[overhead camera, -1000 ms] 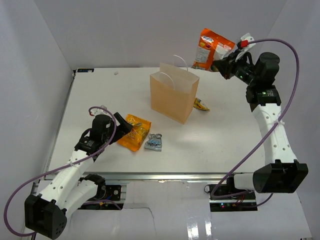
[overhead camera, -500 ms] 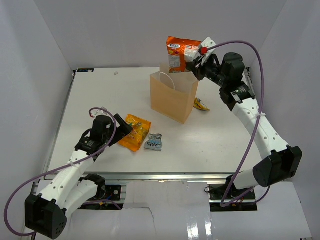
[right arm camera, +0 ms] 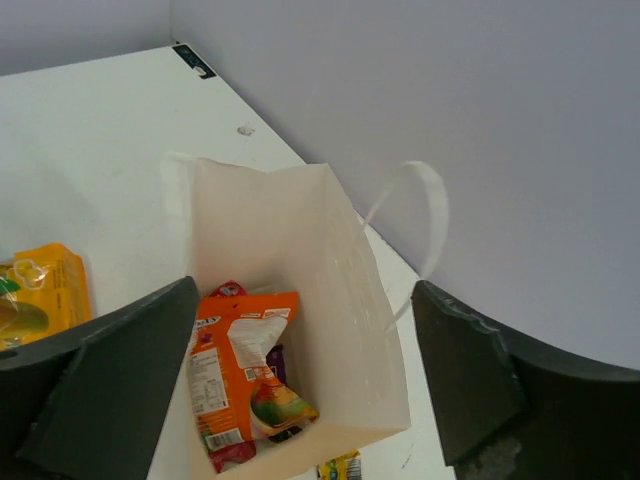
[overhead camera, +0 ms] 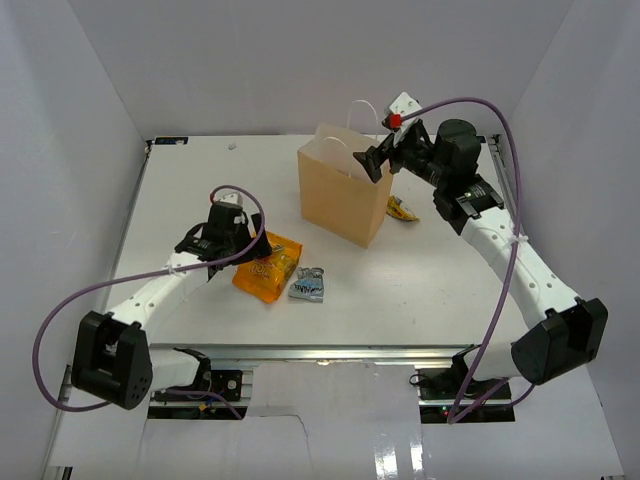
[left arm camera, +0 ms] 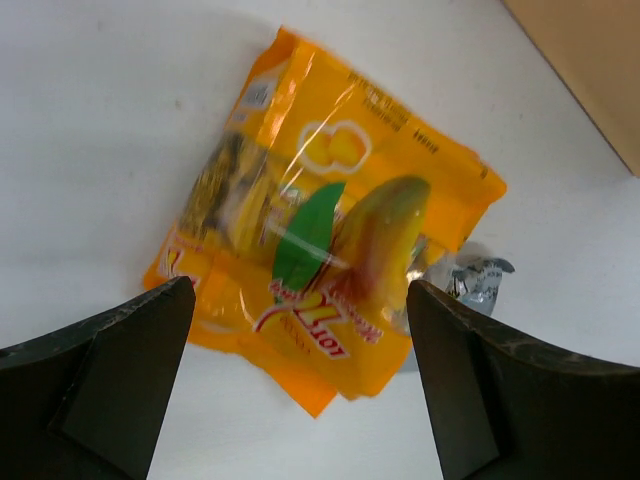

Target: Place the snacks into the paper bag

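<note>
The tan paper bag (overhead camera: 343,200) stands upright at mid-table. My right gripper (overhead camera: 378,160) hovers open above the bag's mouth (right arm camera: 300,215), holding nothing. Inside lies a large orange bag (right arm camera: 243,368) on top of a purple wrapper (right arm camera: 275,358) and red packs (right arm camera: 229,291). My left gripper (overhead camera: 252,250) is open, its fingers (left arm camera: 110,380) straddling an orange-green bag (left arm camera: 330,265) that lies flat on the table (overhead camera: 268,266). A grey-blue pack (overhead camera: 308,285) lies beside it, just clear of its edge (left arm camera: 478,278). A yellow bar (overhead camera: 402,208) lies to the right of the paper bag (right arm camera: 340,467).
White walls close in the table on three sides. The bag's white handles (right arm camera: 415,215) stand up over the rim, close to my right fingers. The bag's near corner (left arm camera: 590,70) shows at the top right of the left wrist view.
My right gripper swung left over the paper bag and opened; the large orange bag dropped inside. My left arm moved forward over the orange-green bag.
</note>
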